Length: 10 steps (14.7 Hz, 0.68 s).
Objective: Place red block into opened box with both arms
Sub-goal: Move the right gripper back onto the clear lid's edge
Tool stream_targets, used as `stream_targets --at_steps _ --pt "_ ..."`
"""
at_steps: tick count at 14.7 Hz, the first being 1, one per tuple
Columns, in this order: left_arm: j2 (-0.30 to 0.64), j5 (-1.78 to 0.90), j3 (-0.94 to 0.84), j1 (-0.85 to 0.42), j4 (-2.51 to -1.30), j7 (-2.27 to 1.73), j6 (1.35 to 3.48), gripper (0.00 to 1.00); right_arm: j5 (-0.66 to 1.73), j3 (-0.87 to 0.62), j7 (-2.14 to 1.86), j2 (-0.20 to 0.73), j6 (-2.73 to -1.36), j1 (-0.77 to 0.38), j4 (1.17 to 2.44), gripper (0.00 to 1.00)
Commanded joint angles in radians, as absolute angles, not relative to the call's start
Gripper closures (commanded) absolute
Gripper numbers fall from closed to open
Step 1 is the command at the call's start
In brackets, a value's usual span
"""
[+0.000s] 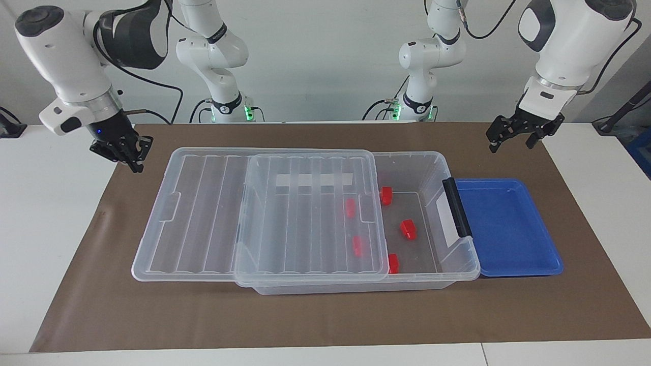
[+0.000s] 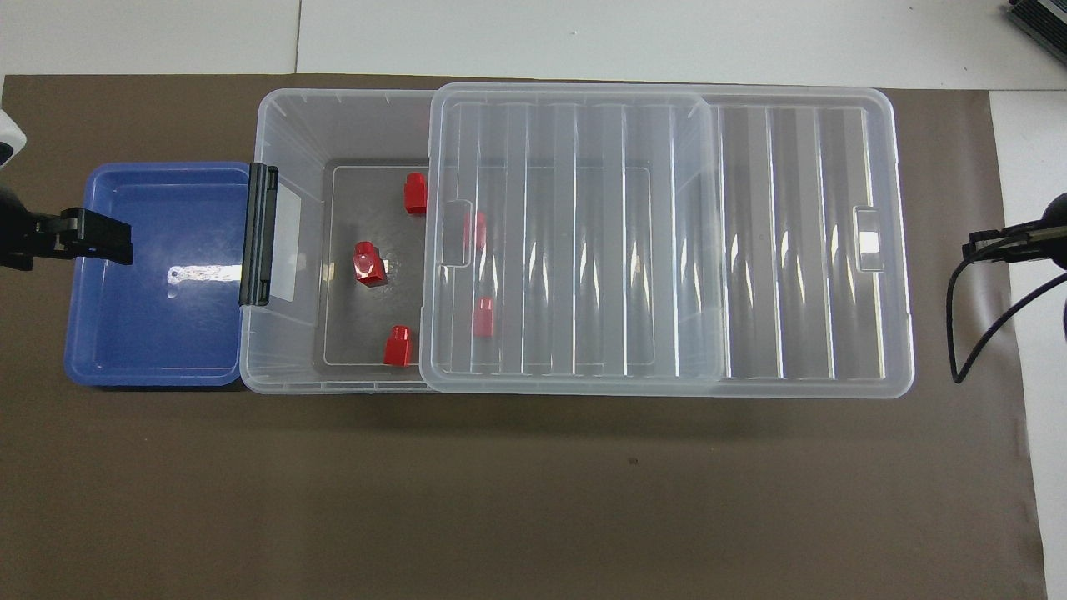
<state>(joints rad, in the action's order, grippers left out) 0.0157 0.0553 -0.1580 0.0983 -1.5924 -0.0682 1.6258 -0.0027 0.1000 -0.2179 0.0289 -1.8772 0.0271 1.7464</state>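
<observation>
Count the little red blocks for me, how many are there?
5, all inside the box. Three red blocks lie in its uncovered part; two show through the slid-back lid at and. None seems hidden.

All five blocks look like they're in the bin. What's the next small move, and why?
Probably bring the right end effector, shut and empty, to the lid overhanging its end, to slide it closed: five red blocks lie in the box, and the blue tray holds none.
</observation>
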Motion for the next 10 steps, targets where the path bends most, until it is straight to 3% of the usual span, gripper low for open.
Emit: stream_targets --at_steps 1,5,10 --pt "-0.006 0.041 -0.158 0.103 -1.611 -0.048 1.626 0.00 0.029 0.094 -0.307 0.096 -1.994 0.046 1.750 1.00" --pt "-0.006 0.041 -0.158 0.106 -1.611 -0.011 1.634 0.00 0.029 0.094 -0.382 0.184 -2.108 0.060 1.750 1.00" --pt "-0.006 0.043 -0.158 0.103 -1.611 -0.009 1.634 0.00 0.067 0.087 -0.350 0.224 -2.154 0.043 1.750 1.00"
